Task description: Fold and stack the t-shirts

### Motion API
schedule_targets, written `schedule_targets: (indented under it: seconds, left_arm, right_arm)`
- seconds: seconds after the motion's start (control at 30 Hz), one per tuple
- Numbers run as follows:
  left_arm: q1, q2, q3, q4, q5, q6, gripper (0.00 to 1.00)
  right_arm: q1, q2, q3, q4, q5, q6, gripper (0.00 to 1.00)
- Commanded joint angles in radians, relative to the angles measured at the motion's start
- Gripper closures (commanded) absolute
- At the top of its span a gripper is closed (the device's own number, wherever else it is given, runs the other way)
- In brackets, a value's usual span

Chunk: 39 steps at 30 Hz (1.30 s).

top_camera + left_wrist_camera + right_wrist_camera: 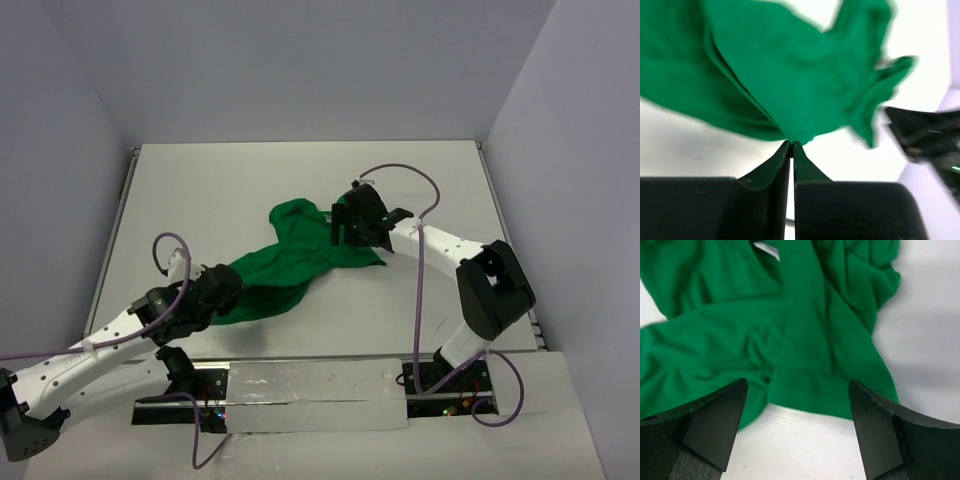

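Observation:
The bright green t-shirt [285,262] lies crumpled on the white table, stretched from the lower left to the middle. My left gripper [226,292] is shut on the shirt's near-left end; in the left wrist view its jaws [791,145] pinch the green cloth [800,80]. My right gripper [342,228] is open and empty above the shirt's right edge. In the right wrist view its fingers straddle a hemmed edge of the shirt [815,355], and a bit of the white neck label [767,248] shows at the top.
The white table [300,180] is enclosed by grey walls at the back and both sides. A metal strip with cables [310,392] runs along the near edge between the arm bases. The right arm's elbow [495,285] stands right of the shirt.

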Motion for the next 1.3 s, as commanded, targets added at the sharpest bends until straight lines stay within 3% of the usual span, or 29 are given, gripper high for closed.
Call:
schedule_targets:
  seconds: [0.0,0.13,0.27,0.53,0.67,0.77,0.9,1.13,1.27]
  left_arm:
    - [-0.001,0.019,0.167,-0.082,-0.172,0.072,0.9]
    - [0.0,0.049,0.208,-0.1,-0.206,0.083,0.89]
    - [0.0,0.06,0.203,-0.08,-0.186,0.097,0.89]
    - [0.002,0.052,0.211,-0.086,-0.187,0.106,0.9]
    - [0.003,0.052,0.205,-0.082,-0.183,0.105,0.9]
    - [0.003,0.052,0.198,-0.081,-0.178,0.098,0.9]
    - [0.003,0.045,0.199,-0.094,-0.182,0.089,0.9]
    - [0.046,0.05,0.216,-0.113,-0.245,0.15,0.9]
    - [0.227,0.091,0.255,-0.003,-0.185,0.346,0.9]
  right_arm:
    - [0.003,0.035,0.068,0.039,-0.017,0.055,0.11]
    - [0.0,0.125,0.189,-0.037,0.067,0.121,0.12]
    - [0.001,0.217,0.255,-0.078,0.115,0.169,0.29]
    - [0.003,0.322,0.337,-0.106,0.203,0.196,0.35]
    - [0.003,0.335,0.371,-0.124,0.249,0.191,0.45]
    - [0.0,0.324,0.37,-0.12,0.274,0.195,0.56]
    - [-0.001,0.286,0.373,-0.13,0.304,0.194,0.85]
    - [-0.037,0.085,0.306,-0.128,0.306,0.157,0.89]
    - [-0.169,-0.063,0.225,-0.064,0.186,0.159,0.91]
